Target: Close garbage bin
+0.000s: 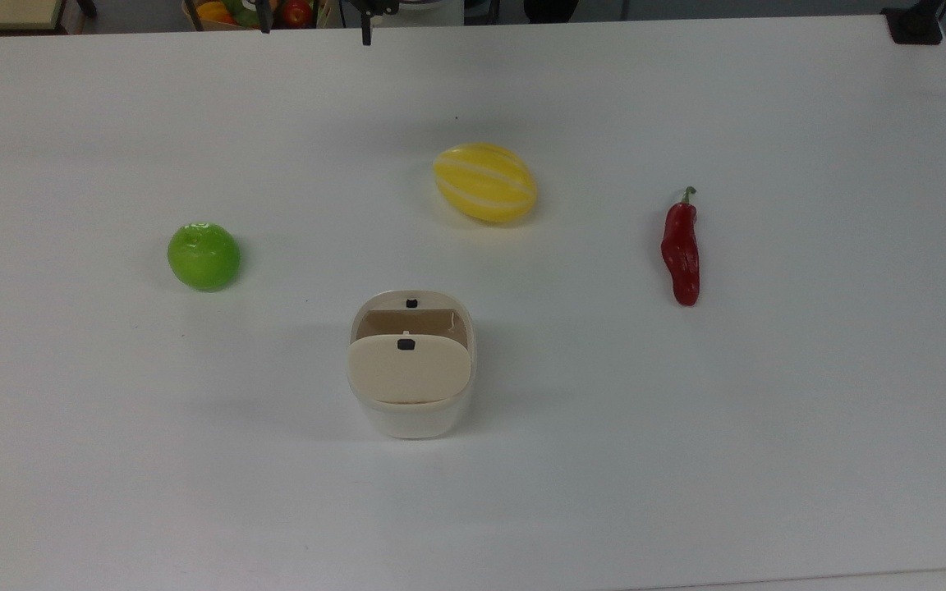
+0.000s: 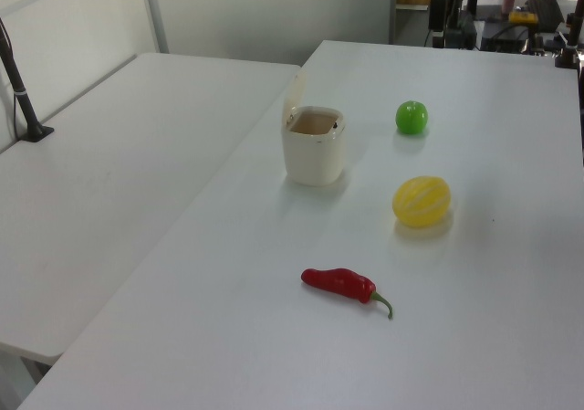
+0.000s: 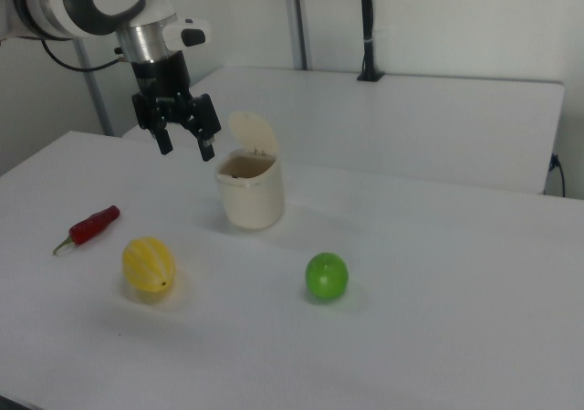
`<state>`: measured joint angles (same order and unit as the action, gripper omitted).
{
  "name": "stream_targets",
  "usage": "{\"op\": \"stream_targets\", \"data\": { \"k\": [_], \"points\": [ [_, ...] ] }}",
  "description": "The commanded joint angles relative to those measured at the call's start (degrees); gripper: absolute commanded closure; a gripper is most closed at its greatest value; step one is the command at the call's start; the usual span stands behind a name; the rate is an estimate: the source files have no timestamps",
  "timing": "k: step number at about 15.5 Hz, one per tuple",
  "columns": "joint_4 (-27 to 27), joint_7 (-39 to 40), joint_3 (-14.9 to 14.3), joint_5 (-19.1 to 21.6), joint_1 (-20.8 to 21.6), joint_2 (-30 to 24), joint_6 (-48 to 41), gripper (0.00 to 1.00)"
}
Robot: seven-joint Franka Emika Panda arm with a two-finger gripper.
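The cream-white garbage bin stands on the white table with its beige lid swung up and open. In the right view the bin shows its hollow inside, and the lid stands upright behind the opening. My gripper hangs in the air just to the right view's left of the lid, well above lid height and apart from it. It is open, with nothing between its black fingers. The bin also shows in the left view, lid raised on the left view's left side.
A green apple, a yellow striped melon and a red chili pepper lie on the table around the bin. A second white table adjoins in the left view. A black post stands at the back.
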<state>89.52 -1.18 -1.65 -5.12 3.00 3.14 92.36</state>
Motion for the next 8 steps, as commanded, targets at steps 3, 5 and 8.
{"op": "stream_targets", "data": {
  "k": [3, 5, 8],
  "points": [
    [0.48, -0.23, -0.02, -0.07, 0.07, -0.59, -0.34, 0.00],
    [0.39, -0.31, 0.07, 0.11, -0.01, -0.50, -0.17, 0.00],
    [0.22, -0.31, 0.07, 0.20, 0.07, -0.50, -0.25, 0.00]
  ]
}}
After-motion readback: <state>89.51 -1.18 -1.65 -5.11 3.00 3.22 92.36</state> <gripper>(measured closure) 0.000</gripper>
